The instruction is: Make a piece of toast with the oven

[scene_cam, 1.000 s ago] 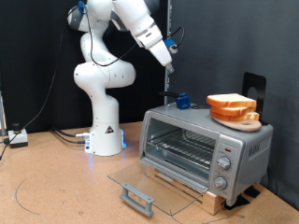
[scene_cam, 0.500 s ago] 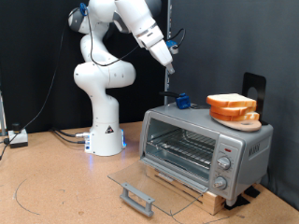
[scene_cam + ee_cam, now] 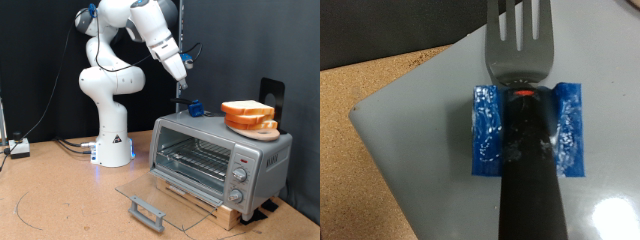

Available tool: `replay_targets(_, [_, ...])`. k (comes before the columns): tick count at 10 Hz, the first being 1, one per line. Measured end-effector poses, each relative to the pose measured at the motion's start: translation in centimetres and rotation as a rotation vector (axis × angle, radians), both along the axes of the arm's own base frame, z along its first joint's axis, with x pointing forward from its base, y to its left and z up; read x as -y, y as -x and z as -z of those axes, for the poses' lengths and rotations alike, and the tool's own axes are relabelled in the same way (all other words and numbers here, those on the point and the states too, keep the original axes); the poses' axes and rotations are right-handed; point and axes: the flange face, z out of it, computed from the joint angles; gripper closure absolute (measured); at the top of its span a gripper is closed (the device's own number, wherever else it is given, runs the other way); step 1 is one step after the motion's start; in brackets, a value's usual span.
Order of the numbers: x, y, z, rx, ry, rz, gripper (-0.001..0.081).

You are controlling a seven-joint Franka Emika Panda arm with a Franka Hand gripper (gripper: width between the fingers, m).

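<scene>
The silver oven (image 3: 222,160) stands at the exterior view's right with its glass door (image 3: 150,192) folded down flat and its wire rack (image 3: 196,158) showing. Three slices of toast (image 3: 247,109) lie stacked on a tan plate (image 3: 262,127) on the oven's top, right side. A fork with blue blocks on its dark handle (image 3: 194,107) lies on the oven's top at its back left; the wrist view shows it close (image 3: 525,125) on the grey top (image 3: 410,130). My gripper (image 3: 184,68) hangs above the fork, apart from it. Its fingers do not show in the wrist view.
The white arm's base (image 3: 112,140) stands behind and to the left of the oven. The oven sits on a wooden board (image 3: 215,205) on a brown table (image 3: 60,200). Knobs (image 3: 239,175) are at the oven's right front. A black stand (image 3: 271,92) rises behind the plate.
The arm's wrist has swung down, bringing the gripper lower over the oven's back left corner. The fork, toast and door have not moved.
</scene>
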Motion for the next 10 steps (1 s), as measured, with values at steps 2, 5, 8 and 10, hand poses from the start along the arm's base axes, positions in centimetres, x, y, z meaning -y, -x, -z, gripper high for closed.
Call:
replay_targets(2, [-0.5,-0.6,1.2,-0.014,0.010,0.010,-0.0002])
replay_targets(5, [-1.6,-1.6,3.0,0.008,0.026,0.001,-0.0002])
replay_targets(8, [-3.2,-2.2,4.9,0.013,0.037,-0.014,-0.0002])
replay_targets(10, [-4.5,-2.3,6.1,0.014,0.025,-0.034,-0.0002])
